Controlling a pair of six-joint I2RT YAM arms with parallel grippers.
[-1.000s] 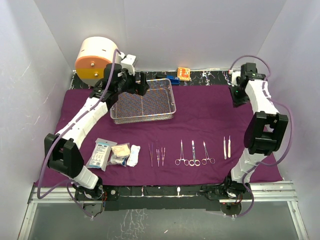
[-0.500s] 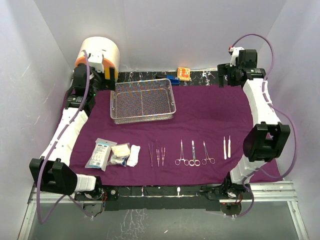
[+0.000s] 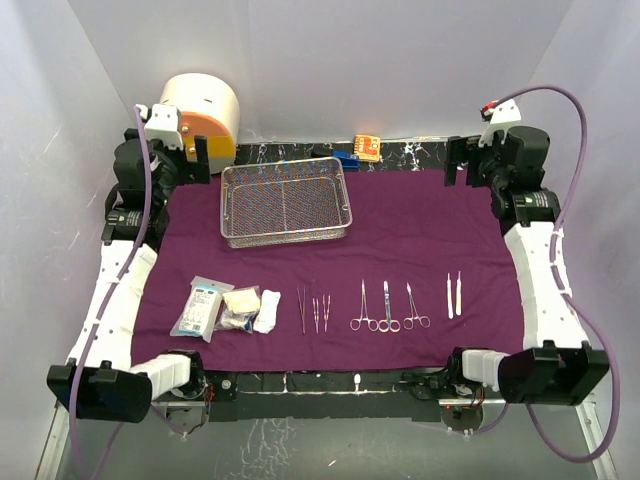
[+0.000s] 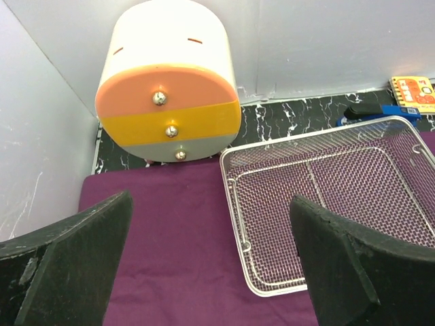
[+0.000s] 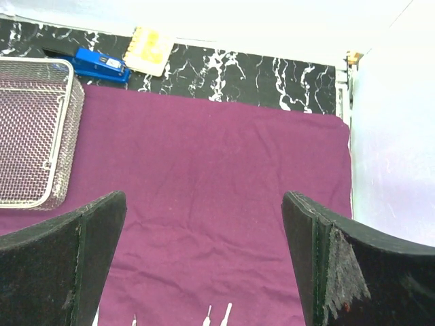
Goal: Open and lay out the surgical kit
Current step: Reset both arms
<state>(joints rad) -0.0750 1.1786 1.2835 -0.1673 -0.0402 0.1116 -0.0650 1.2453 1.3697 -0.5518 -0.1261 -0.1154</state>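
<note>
The left gripper (image 4: 211, 272) and right gripper (image 5: 204, 265) both gaped wide, holding nothing. The tray (image 3: 286, 203) sat on the purple cloth (image 3: 420, 230), with packets (image 3: 228, 308) and instruments (image 3: 385, 308) lined up on the tray's near side.

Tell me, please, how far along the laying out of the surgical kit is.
Done: the purple cloth lies spread flat, the wire tray sits empty at the back, just left of centre, and the packets, gauze, tweezers, forceps and scalpels lie in a row near the front edge. In hand: nothing; the left gripper and right gripper are open and empty. Left: nothing obvious in these views.
</note>
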